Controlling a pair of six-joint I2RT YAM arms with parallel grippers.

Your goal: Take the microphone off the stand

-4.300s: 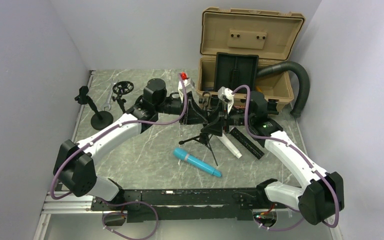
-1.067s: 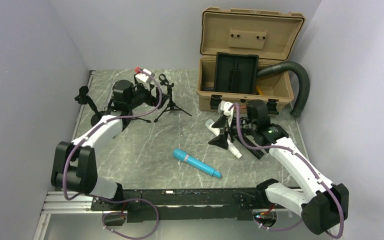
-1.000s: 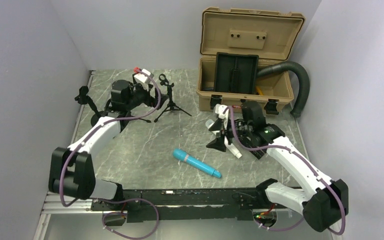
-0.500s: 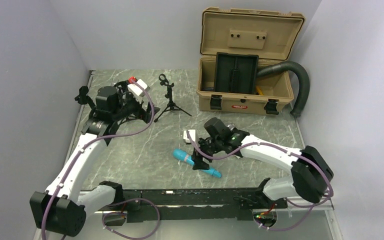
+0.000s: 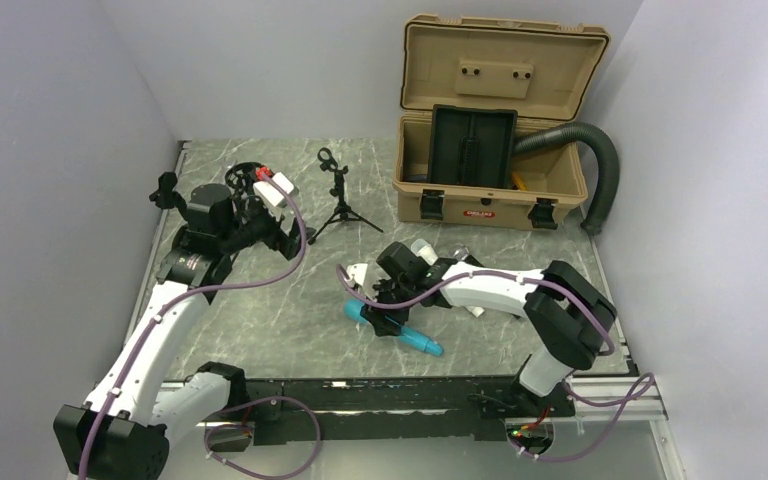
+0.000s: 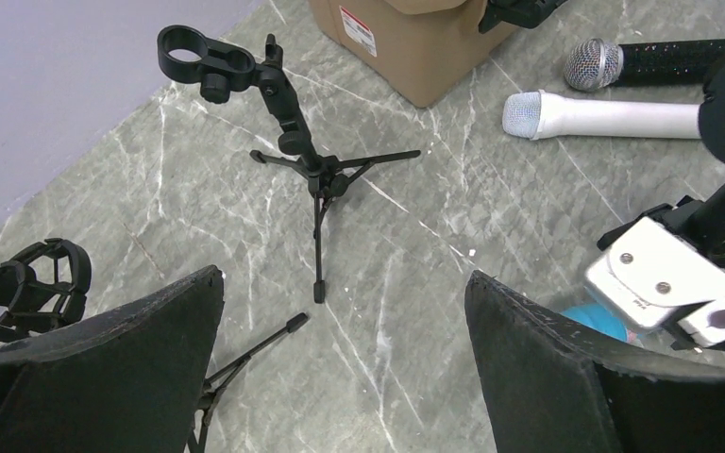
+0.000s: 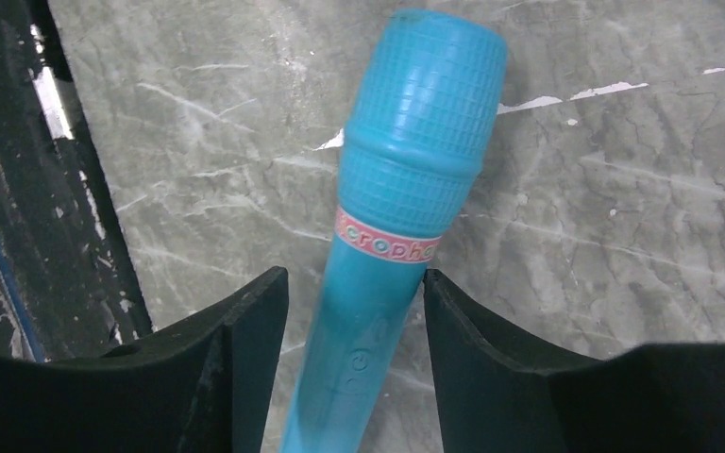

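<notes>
A blue microphone (image 5: 421,343) lies flat on the marble table, near the front middle. The right wrist view shows its mesh head and body (image 7: 415,142). My right gripper (image 5: 375,322) straddles its handle. The jaws (image 7: 354,283) stand open, one on each side, with a gap showing on the left. The black tripod stand (image 5: 338,195) stands upright at the back. Its clip (image 6: 206,58) holds nothing. My left gripper (image 5: 285,238) hovers to the left of the stand, open wide (image 6: 345,278), with the stand in view between its fingers.
An open tan case (image 5: 490,110) and a black hose (image 5: 600,170) sit at the back right. A white microphone (image 6: 604,115) and a black one (image 6: 661,58) lie in front of the case. A shock mount (image 6: 24,288) and another stand (image 5: 167,190) are at the far left.
My right arm has come down to the blue microphone, its jaws narrowing round the handle. My left arm has drawn back left, away from the tripod stand.
</notes>
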